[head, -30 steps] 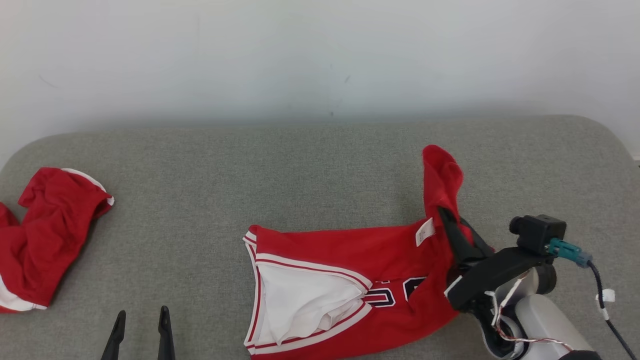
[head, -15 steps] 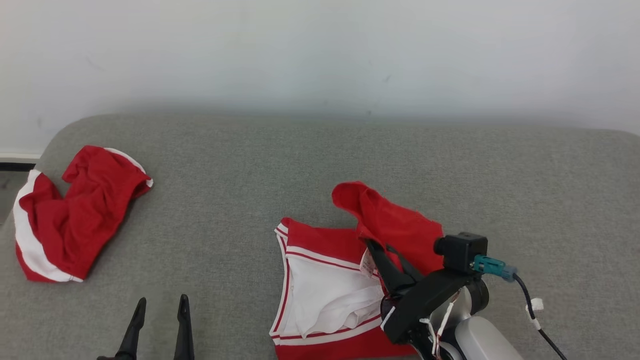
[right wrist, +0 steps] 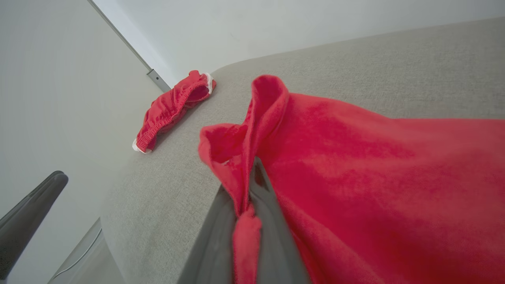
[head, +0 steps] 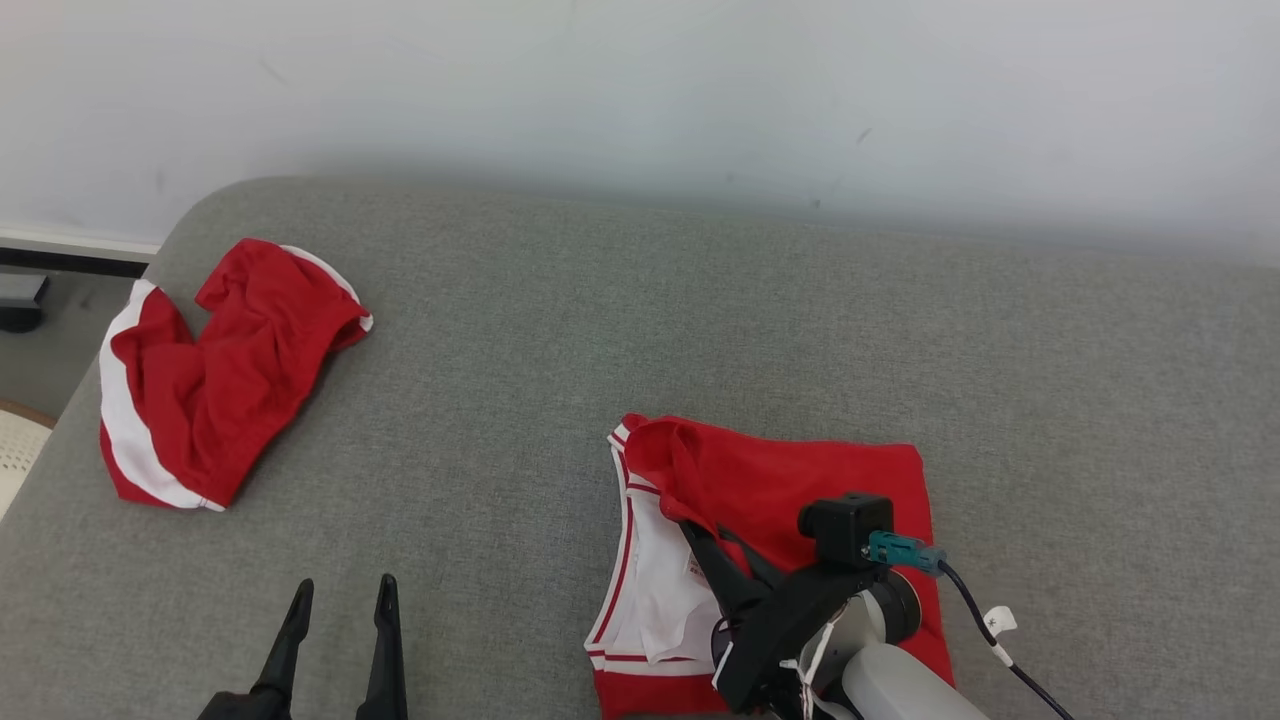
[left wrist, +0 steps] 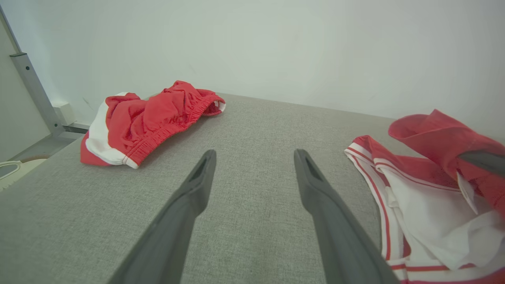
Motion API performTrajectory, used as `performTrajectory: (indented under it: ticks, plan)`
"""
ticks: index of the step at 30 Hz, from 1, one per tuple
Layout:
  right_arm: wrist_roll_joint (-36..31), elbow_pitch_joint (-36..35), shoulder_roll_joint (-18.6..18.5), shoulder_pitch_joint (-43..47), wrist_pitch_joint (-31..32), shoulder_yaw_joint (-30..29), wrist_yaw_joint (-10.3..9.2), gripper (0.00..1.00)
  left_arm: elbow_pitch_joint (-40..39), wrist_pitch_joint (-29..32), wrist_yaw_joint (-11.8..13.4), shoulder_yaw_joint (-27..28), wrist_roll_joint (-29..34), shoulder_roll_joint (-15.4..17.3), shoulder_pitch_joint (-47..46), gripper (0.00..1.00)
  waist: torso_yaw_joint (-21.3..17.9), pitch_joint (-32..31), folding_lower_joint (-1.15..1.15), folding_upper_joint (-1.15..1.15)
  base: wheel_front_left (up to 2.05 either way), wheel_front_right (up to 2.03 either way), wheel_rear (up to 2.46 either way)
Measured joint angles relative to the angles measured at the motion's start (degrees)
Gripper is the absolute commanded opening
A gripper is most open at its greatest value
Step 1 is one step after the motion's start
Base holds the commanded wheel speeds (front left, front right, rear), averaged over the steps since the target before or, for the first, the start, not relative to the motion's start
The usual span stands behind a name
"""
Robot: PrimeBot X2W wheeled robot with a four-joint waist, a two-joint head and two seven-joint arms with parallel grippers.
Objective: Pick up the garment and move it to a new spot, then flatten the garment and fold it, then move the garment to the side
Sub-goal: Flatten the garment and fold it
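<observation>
Grey upholstered surface runs back to a white wall. The red jersey lies near its front edge, right of centre, with one red layer doubled over leftward and the white-trimmed opening facing left; I can't pick out a long axis. Crumpled red shorts sit well apart, far left. The right gripper pinches the jersey's folded edge, and the left gripper has its fingers spread, holding nothing.

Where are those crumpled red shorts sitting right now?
In the head view, the red shorts lie near the far left corner of the grey cushion, apart from the jersey held by the right gripper.
</observation>
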Motion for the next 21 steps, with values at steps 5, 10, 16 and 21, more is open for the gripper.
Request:
performTrajectory:
  ticks: [5, 10, 16, 21]
  plan:
    - [3.1, 5.69, 0.0, -2.64, -2.63, 3.89, 0.0, 0.0, 0.55, 0.0, -0.32, -0.23, -0.09, 0.0, -1.0, 1.0, 1.29, 0.53, 0.0, 0.0, 0.0, 0.0, 0.0]
    - [5.79, 10.12, -0.07, -4.94, -4.41, 7.75, 0.0, 1.0, 1.41, 0.01, -0.42, -0.18, -0.24, 0.0, -1.03, 1.0, 1.62, 0.57, 0.0, 0.0, 0.0, 0.0, 0.0]
    - [10.43, 9.25, 0.05, -7.58, -6.79, 12.09, 0.0, 1.0, 1.75, 0.01, -0.42, 0.33, -0.49, 0.0, -0.89, 1.0, 0.67, 0.06, 0.0, 0.0, 0.0, 0.0, 0.0]
    - [10.73, 7.01, 0.08, -10.32, -9.2, 12.2, 0.0, 1.0, 1.72, 0.0, -0.42, 0.76, -0.49, 0.0, -0.65, 1.0, -0.35, -0.69, 0.0, 0.0, 0.0, 0.0, 0.0]
